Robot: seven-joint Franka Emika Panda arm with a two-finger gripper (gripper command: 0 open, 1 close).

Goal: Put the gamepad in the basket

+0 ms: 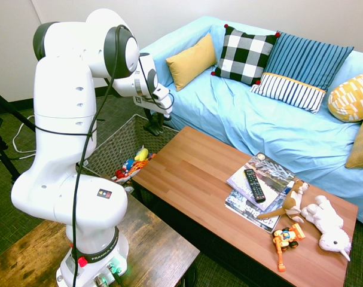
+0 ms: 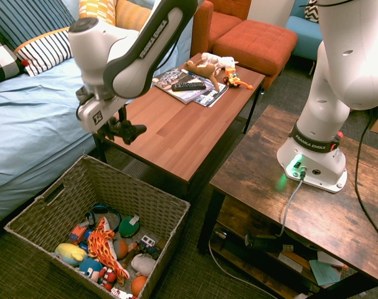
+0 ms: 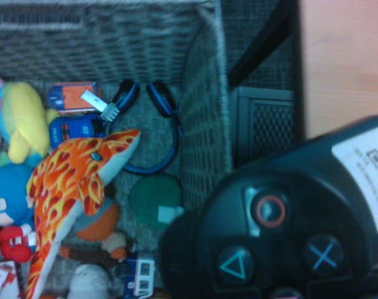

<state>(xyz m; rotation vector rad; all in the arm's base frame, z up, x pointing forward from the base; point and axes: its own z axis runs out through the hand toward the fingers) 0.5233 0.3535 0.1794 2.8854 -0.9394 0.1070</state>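
Gamepad (image 2: 134,132) held in the jaws (image 2: 117,124), which are closed on it; raised above the basket (image 2: 114,187), clear of its contents. In the second exterior view the gamepad shows beyond the basket's far rim, against the surface (image 2: 157,134); whether it lies wholly within the rim from above cannot be told. Wrist view: round button face with triangle, circle and cross marks, plus a white label on the dark body. Basket stands on the floor, just beside the near end of the surface in that same exterior view. Contents, wrist view: flame-patterned dolphin (image 3: 70,187), yellow plush (image 3: 27,124), blue plush (image 3: 11,193), blue-black headphones (image 3: 162,99) close to the basket wall, green round item (image 3: 154,199) and further small toys, some overlapping. On the surface, first exterior view: remote (image 1: 255,185) lying on magazines (image 1: 271,170); to their right, brown plush (image 1: 293,200) touching the magazines, white plush (image 1: 328,224) farther right, and orange toy vehicle (image 1: 286,237) on the near side of the two plushes. Sofa (image 1: 247,119) with light blue cover runs along the far side of the surface, carrying several cushions, among them a black-and-white checked one (image 1: 244,54)
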